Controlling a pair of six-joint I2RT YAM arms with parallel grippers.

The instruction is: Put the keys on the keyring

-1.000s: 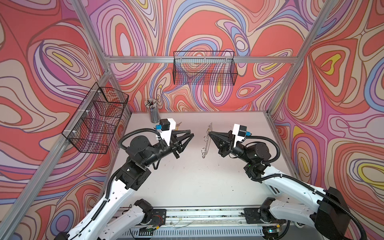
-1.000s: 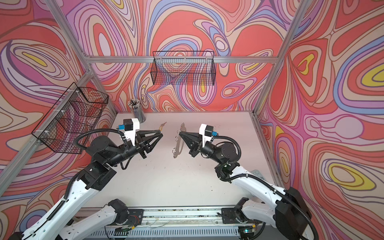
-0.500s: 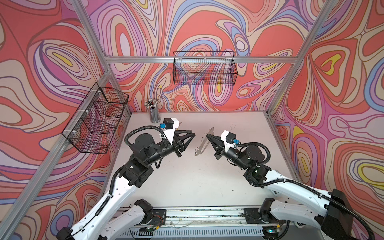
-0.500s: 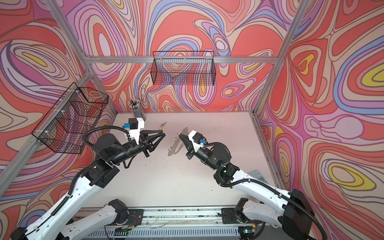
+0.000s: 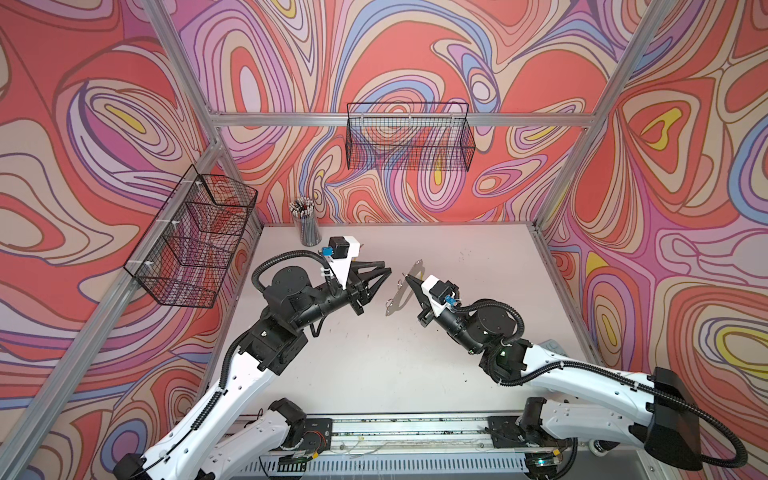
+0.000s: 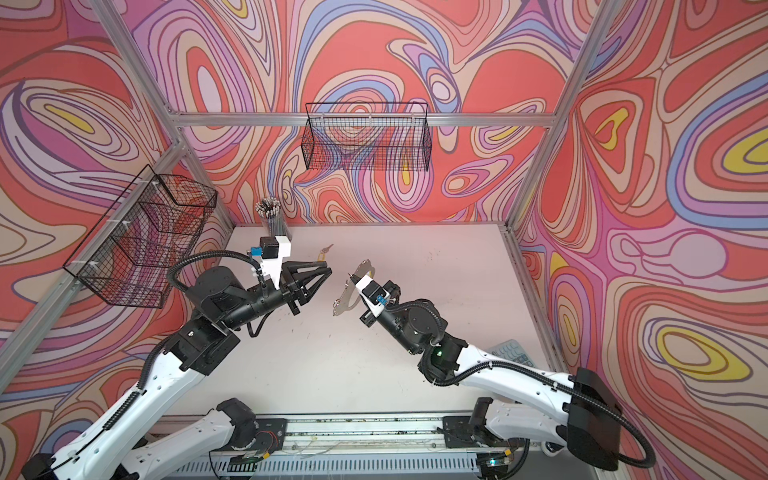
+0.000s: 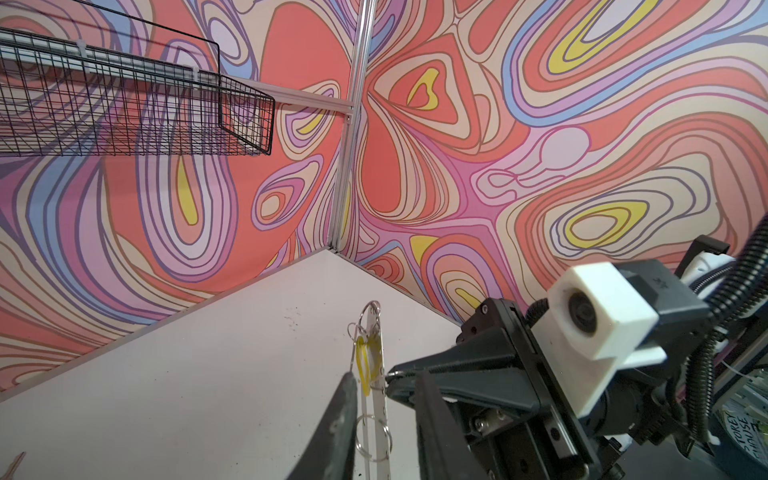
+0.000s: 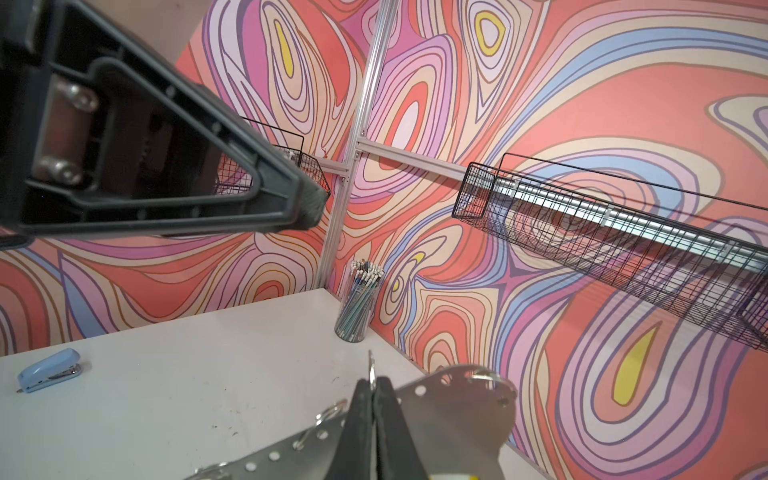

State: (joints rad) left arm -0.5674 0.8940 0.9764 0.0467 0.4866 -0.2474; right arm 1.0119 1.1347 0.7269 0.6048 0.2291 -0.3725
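The right gripper (image 5: 409, 282) is clamped on one edge of the keyring (image 5: 397, 297), holding it on edge above the middle of the desk (image 5: 374, 374). A yellow tag (image 7: 363, 365) already hangs from one of its rings. At the keyring's 9 o'clock the left gripper (image 5: 386, 272) hovers, jaws narrowly apart and empty. The loose key (image 6: 326, 249) lies flat at the keyring's 11 o'clock. Likely trouble: a nudge from the left gripper could pivot the thinly pinched plate, and the flat key may skid when pinched.

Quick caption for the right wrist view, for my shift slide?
Right end effector clamps the keyring over the table, left end effector looming opposite, pencil cup behind.
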